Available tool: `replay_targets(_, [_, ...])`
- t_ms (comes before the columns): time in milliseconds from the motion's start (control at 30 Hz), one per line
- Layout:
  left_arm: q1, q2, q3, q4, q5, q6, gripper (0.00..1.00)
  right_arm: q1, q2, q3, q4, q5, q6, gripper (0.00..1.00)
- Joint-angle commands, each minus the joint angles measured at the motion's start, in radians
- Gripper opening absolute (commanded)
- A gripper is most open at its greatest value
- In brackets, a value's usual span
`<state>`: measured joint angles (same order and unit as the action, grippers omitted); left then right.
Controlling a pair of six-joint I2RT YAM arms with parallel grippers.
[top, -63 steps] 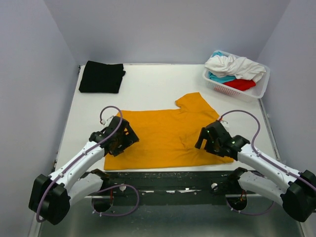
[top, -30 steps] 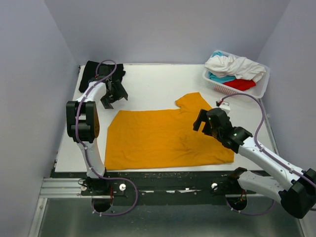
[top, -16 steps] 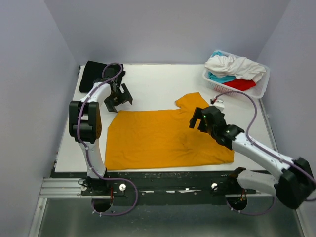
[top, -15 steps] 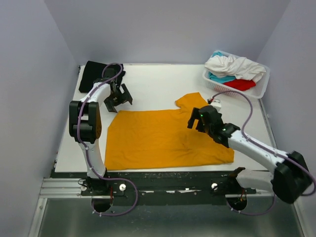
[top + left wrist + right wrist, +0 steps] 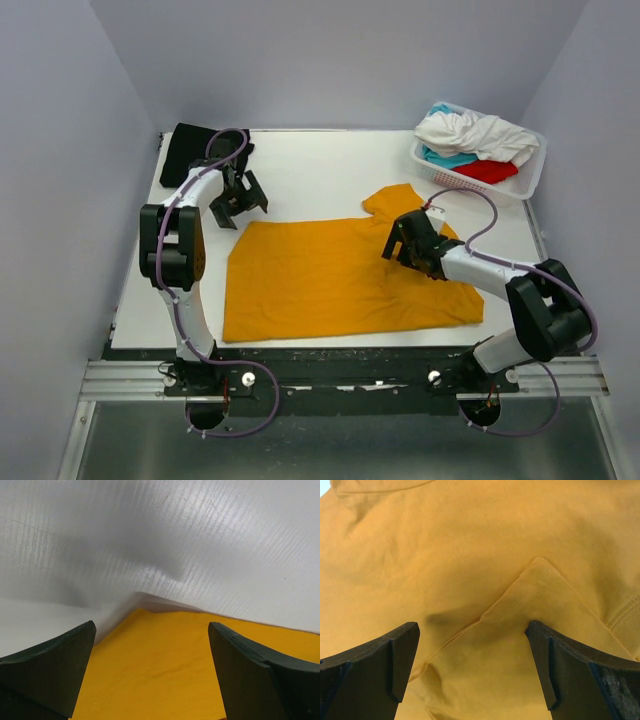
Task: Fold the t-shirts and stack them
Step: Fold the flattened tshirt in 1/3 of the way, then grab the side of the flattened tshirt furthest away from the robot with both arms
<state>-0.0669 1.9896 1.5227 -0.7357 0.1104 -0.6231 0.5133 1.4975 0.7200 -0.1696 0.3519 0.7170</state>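
The left gripper (image 5: 238,198) hangs spread wide and empty over the white table (image 5: 320,165), just off the far left corner of the orange t-shirt (image 5: 330,285). The right gripper (image 5: 472,627), also wide open and holding nothing, sits low over a pointed fold on that shirt's right side. A black t-shirt (image 5: 185,152) lies folded at the far left. White (image 5: 475,130), teal (image 5: 445,156) and red (image 5: 488,171) t-shirts fill the basket (image 5: 530,178).
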Motion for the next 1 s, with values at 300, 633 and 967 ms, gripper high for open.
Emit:
replay_targets(300, [-0.064, -0.021, 0.039, -0.015, 0.0, -0.058, 0.98, -0.163, -0.033, -0.001, -0.078, -0.095, -0.139, 1.0])
replay_targets(633, [-0.096, 0.043, 0.134, -0.041, 0.028, -0.066, 0.96, -0.181, 0.033, 0.138, -0.124, 0.041, -0.256, 1.0])
replay_targets(967, [-0.148, 0.128, 0.229, -0.067, 0.011, -0.081, 0.96, -0.24, 0.109, 0.154, -0.128, 0.055, -0.275, 1.0])
